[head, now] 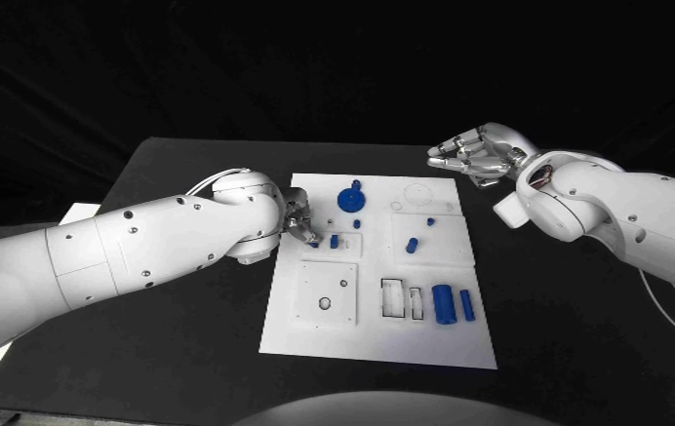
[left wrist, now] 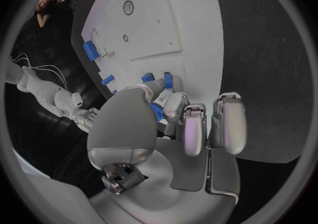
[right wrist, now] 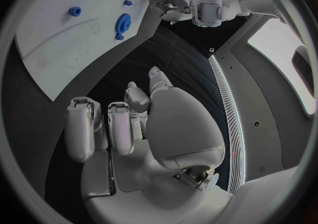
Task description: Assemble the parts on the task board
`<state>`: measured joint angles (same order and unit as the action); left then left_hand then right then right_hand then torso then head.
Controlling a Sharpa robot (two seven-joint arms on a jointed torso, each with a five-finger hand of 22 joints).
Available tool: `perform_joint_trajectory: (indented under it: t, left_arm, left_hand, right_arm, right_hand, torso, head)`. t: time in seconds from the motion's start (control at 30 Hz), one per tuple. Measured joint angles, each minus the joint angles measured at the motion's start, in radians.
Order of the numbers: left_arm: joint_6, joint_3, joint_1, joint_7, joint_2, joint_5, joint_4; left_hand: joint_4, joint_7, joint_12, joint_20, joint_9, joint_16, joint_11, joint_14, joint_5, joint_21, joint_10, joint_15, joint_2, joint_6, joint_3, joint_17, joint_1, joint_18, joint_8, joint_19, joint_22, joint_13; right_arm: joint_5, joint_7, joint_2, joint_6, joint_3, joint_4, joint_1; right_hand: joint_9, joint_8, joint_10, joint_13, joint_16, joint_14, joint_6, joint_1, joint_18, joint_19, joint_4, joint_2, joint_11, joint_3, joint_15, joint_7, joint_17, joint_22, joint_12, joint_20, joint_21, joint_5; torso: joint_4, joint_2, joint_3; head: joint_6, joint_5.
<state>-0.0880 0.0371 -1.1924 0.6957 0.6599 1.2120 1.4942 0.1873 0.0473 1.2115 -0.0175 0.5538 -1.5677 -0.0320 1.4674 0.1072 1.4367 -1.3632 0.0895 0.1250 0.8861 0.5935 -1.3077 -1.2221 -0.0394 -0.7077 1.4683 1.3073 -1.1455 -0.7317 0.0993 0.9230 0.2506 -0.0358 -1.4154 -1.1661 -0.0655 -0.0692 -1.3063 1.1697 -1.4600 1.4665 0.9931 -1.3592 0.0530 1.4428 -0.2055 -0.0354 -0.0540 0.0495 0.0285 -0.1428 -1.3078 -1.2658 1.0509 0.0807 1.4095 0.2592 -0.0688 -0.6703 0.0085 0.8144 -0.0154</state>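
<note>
So the left hand (head: 297,219) is down at the left edge of the task board (head: 373,343), and from its wrist view the fingers (left wrist: 174,105) look pinched on a small blue part (left wrist: 157,112). If I'm reading it right, it's about to seat that piece, so I'd keep the pinch steady, line it up over its slot and go straight down without nudging the two small pegs (head: 335,242) right beside it.

The board itself is a white plate mid-counter with cutouts. A blue gear (head: 350,198) sits near its far end, a little blue piece (head: 413,245) in the middle, and two blue cylinders (head: 452,304) lie side by side towards the near right.

The right hand (head: 476,157) hangs off the board's far right corner, fingers curled in, holding nothing.
</note>
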Motion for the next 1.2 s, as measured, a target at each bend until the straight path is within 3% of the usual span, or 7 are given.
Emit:
perform_joint_trajectory:
  t: [0.6,1.07,1.2]
  left_arm:
    - [-0.021,-0.003,0.001,-0.001,-0.001,0.011,-0.001]
    - [-0.038,-0.005,-0.001,-0.003,-0.025,-0.015,-0.04]
    - [-0.046,-0.005,-0.003,-0.003,-0.031,-0.027,-0.052]
  left_hand:
    - [-0.003,0.0,0.0,0.0,0.002,0.0,-0.004,0.0,-0.002,0.0,-0.004,0.0,0.0,0.0,0.003,0.0,0.0,0.0,0.0,0.0,0.0,0.002]
    - [-0.002,-0.001,0.0,0.0,-0.001,0.0,-0.004,0.0,-0.005,0.0,-0.004,0.0,-0.002,0.006,0.008,0.0,0.012,0.0,-0.014,0.0,0.0,0.003]
    - [-0.028,-0.005,0.0,0.0,-0.001,0.0,-0.008,0.0,-0.005,0.004,-0.008,0.0,0.011,0.013,0.029,0.0,0.037,0.0,-0.014,0.0,0.0,0.001]
  right_arm:
    - [0.002,0.001,0.0,-0.003,0.0,0.0,0.001]
    - [0.002,0.001,0.001,-0.003,0.0,-0.003,0.001]
    - [0.002,0.001,0.002,-0.003,0.0,-0.003,0.001]
  right_hand:
    - [0.0,0.0,0.0,0.0,0.0,0.0,0.0,0.0,0.0,0.0,0.0,0.0,0.0,0.0,0.0,0.0,0.0,0.0,0.0,0.0,0.0,0.0]
    - [0.0,0.0,0.0,0.0,0.0,0.0,0.0,0.0,0.0,0.0,0.0,0.0,0.0,0.0,0.0,0.0,0.0,0.0,0.0,0.0,0.0,0.0]
    - [0.0,0.0,0.0,0.0,0.0,0.0,0.0,0.0,0.0,0.0,0.0,0.0,0.0,0.0,0.0,0.0,0.0,0.0,0.0,0.0,0.0,0.0]
  torso:
    - [0.0001,0.0,0.0007]
    - [0.0008,0.0,0.0012]
    - [0.001,0.0,0.0009]
  head:
    - [-0.003,-0.001]
    - [-0.001,-0.004]
    - [-0.001,-0.004]
